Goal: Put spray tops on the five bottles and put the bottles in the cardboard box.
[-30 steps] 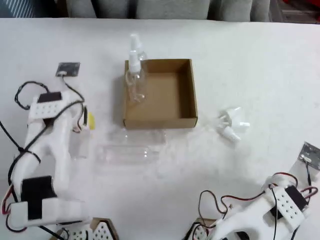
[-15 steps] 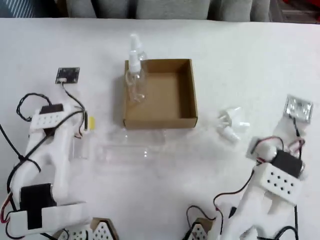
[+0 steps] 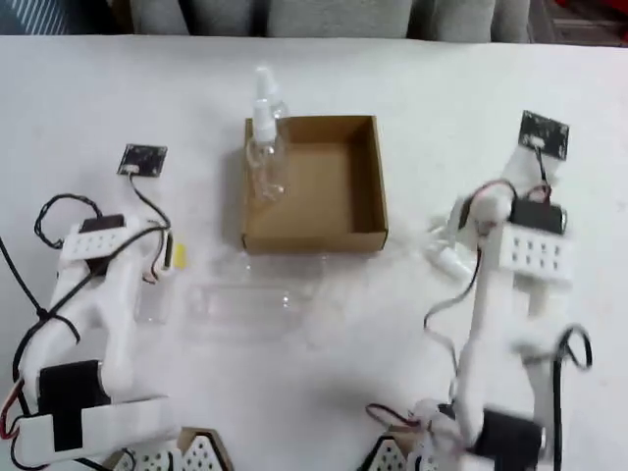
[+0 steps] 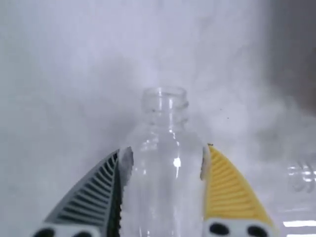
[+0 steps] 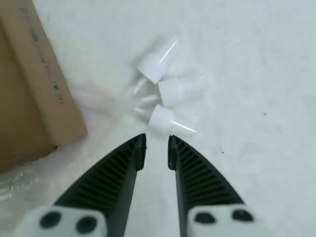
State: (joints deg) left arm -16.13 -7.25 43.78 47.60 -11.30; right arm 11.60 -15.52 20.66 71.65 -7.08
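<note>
The right claw [image 5: 155,143], its ribbed black jaws slightly apart and empty, points at small white plastic spray tops [image 5: 163,94] clustered just beyond its tips near the brown cardboard box [image 5: 34,89], while the left claw [image 4: 163,158] clamps a clear, smooth, uncapped bottle [image 4: 165,113], neck pointing away from it

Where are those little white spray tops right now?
The spray tops lie in a small heap on the table just right of the cardboard box in the high view, directly ahead of the right pincer.
</note>
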